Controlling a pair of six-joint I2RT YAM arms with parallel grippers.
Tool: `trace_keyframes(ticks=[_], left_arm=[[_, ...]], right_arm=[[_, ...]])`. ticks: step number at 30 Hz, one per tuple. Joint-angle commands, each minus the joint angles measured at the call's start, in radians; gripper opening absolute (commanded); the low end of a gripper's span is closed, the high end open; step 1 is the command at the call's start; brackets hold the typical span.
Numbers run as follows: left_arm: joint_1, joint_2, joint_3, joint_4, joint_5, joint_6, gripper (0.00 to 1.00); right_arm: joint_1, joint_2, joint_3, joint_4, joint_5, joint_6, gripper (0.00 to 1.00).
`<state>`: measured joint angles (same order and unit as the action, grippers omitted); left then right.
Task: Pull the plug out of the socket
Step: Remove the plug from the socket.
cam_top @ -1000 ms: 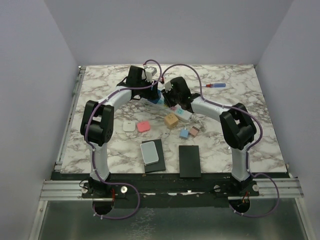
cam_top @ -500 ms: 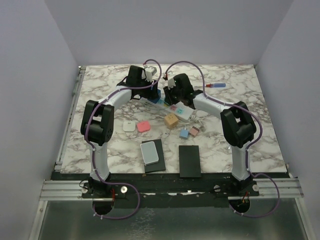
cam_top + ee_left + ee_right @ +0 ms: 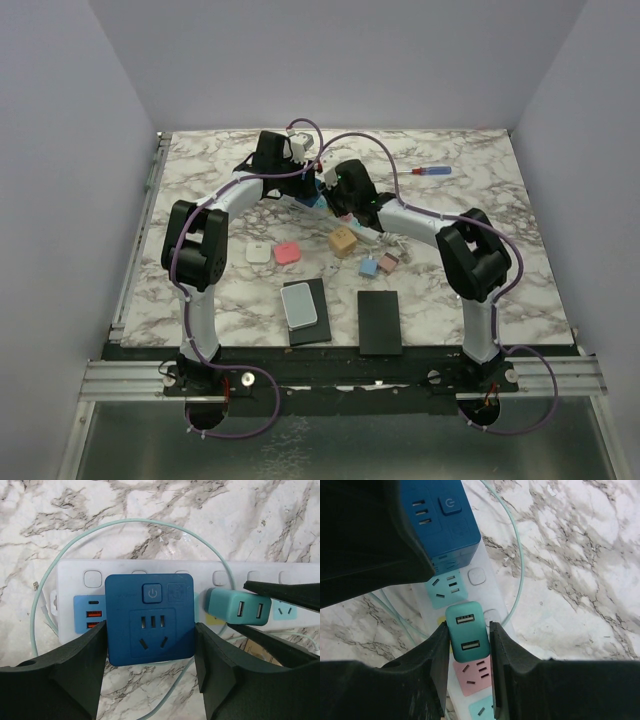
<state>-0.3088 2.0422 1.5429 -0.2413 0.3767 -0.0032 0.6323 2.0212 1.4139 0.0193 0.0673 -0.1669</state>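
left gripper [image 3: 150, 636] — clamped on blue adapter [image 3: 150, 622] | right gripper [image 3: 468, 635] — clamped on teal plug [image 3: 465, 647] atop socket [image 3: 70, 580]

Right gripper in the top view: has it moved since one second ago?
Yes, slightly: the right gripper has shifted left, away from the red and blue pen.
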Motion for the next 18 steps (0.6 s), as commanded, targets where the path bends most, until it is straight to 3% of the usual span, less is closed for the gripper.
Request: trace_keyframes(ticks=[1,12,18], left_arm=[[-0.002,0.070,-0.020,-0.131,-0.027,-0.023,0.05],[-0.002,0.070,-0.019,-0.133,-0.027,-0.023,0.05],[-0.002,0.070,-0.021,-0.134,-0.033,-0.019,0.05]], right_arm=[[0.049,-0.033,-0.011,0.082,0.142,-0.076,0.01],[0.069,-0.025,0.012,0.074,0.191,-0.077,0.01],[0.008,-0.028,0.060,0.029,0.102,0.021,0.01]])
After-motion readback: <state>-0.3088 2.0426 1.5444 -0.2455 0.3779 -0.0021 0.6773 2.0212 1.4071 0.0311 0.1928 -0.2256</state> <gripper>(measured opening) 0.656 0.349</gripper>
